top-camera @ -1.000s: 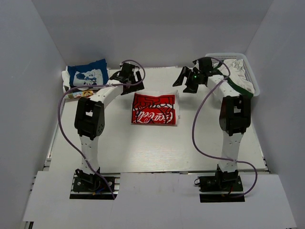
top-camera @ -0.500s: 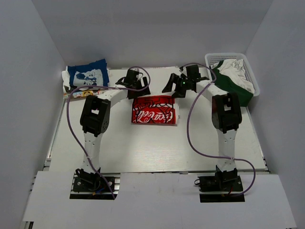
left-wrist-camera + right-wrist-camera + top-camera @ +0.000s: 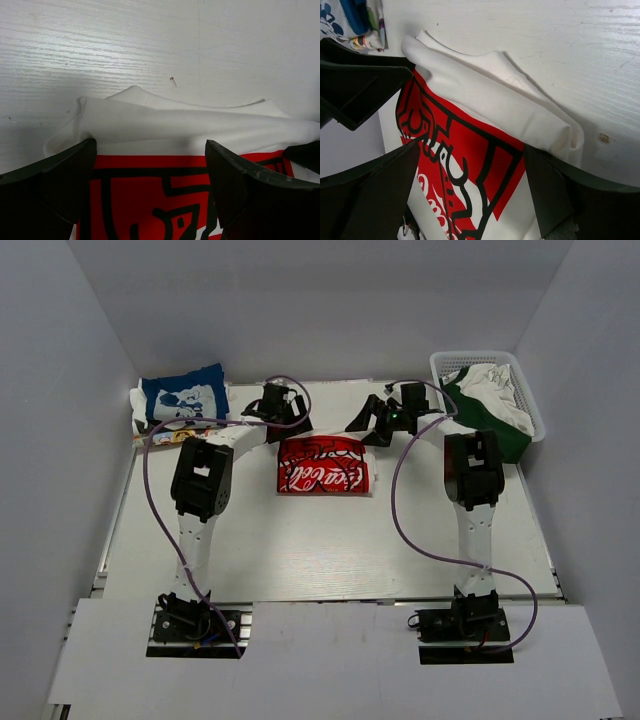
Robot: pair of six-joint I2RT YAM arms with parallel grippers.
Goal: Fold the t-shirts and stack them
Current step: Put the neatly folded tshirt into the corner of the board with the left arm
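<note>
The white t-shirt with the red Coca-Cola panel point(image 3: 322, 467) lies folded on the table's middle, logo up. It fills part of the left wrist view point(image 3: 165, 130) and the right wrist view point(image 3: 485, 130). My left gripper point(image 3: 283, 422) is open at its far left corner, jaws wide apart over the folded white edge. My right gripper point(image 3: 372, 424) is open at its far right corner, jaws straddling the cloth. The blue t-shirt with white cartoon print point(image 3: 183, 396) lies folded at the far left, on other folded cloth.
A white basket point(image 3: 490, 362) at the far right holds white and green clothes point(image 3: 492, 410). White walls close in the table on three sides. The arms' purple cables loop over the table's sides.
Both grippers have come in from the sides and down to the far edge of the Coca-Cola shirt. The shirt's far edge looks slightly shifted.
</note>
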